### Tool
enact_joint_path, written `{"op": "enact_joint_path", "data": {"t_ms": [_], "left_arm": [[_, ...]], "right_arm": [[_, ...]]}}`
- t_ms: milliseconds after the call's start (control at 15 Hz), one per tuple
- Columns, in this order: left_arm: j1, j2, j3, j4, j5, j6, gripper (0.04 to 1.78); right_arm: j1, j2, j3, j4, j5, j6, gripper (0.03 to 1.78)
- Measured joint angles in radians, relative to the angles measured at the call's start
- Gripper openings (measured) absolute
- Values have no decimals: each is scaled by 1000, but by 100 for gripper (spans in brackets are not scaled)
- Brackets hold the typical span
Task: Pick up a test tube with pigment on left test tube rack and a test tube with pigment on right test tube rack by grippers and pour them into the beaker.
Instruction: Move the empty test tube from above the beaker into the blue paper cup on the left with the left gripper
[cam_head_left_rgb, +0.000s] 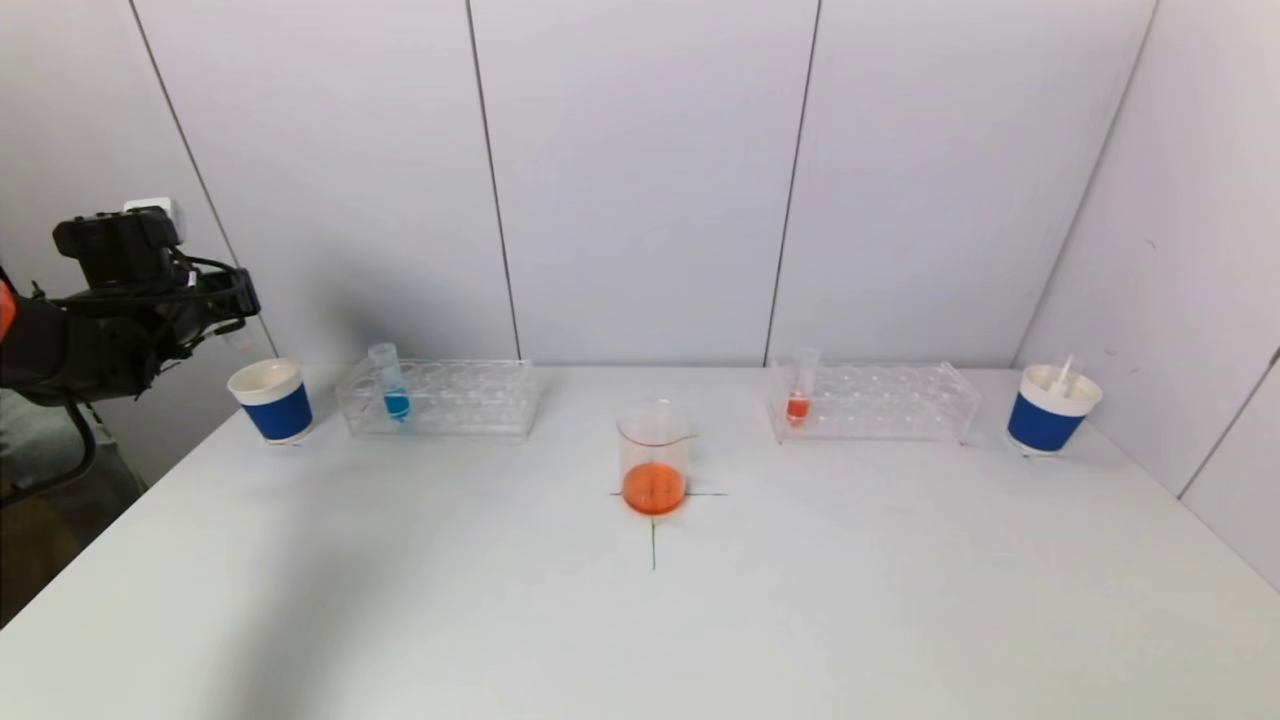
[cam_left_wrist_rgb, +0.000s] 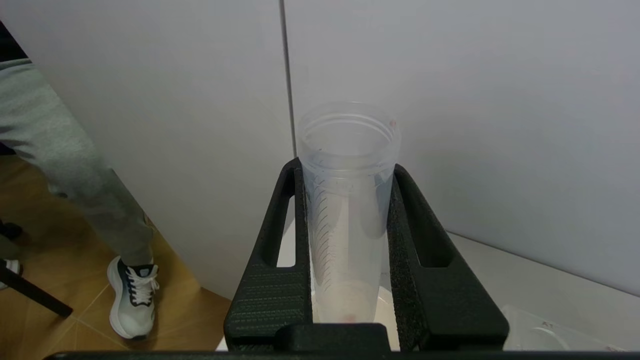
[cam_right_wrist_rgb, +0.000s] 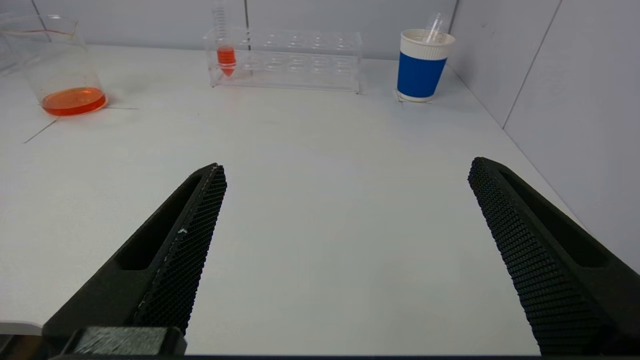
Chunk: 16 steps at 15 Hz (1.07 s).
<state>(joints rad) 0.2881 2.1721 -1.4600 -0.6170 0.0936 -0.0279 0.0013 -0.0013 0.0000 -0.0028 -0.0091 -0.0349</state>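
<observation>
My left gripper (cam_left_wrist_rgb: 347, 170) is shut on an empty clear test tube (cam_left_wrist_rgb: 345, 225) with a faint red trace at its bottom. In the head view the left gripper (cam_head_left_rgb: 232, 300) hangs at the far left, above a blue and white paper cup (cam_head_left_rgb: 272, 401). The left rack (cam_head_left_rgb: 470, 400) holds a tube with blue pigment (cam_head_left_rgb: 392, 390). The right rack (cam_head_left_rgb: 880, 402) holds a tube with red pigment (cam_head_left_rgb: 799, 392), also seen in the right wrist view (cam_right_wrist_rgb: 226, 55). The beaker (cam_head_left_rgb: 654, 458) at the table's middle holds orange liquid. My right gripper (cam_right_wrist_rgb: 347, 167) is open and empty, over the table.
A second blue and white cup (cam_head_left_rgb: 1050, 410) at the far right holds an empty tube. Grey wall panels stand behind the racks and along the right side. A person's leg and shoe (cam_left_wrist_rgb: 132, 295) show on the floor beyond the table's left edge.
</observation>
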Motion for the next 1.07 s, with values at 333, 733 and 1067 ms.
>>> {"op": "enact_joint_path", "data": {"t_ms": [333,733,1067], "left_arm": [[7,68,-6,-55,-12,-2,45],[7,89,42,-114,-24,2,45],[-3,90,137,-239,-53,9,45]], "right_arm": [[0,0,0,0,0,0,176],[0,0,0,0,0,0,176],[0,0,0,0,0,0,176]]}}
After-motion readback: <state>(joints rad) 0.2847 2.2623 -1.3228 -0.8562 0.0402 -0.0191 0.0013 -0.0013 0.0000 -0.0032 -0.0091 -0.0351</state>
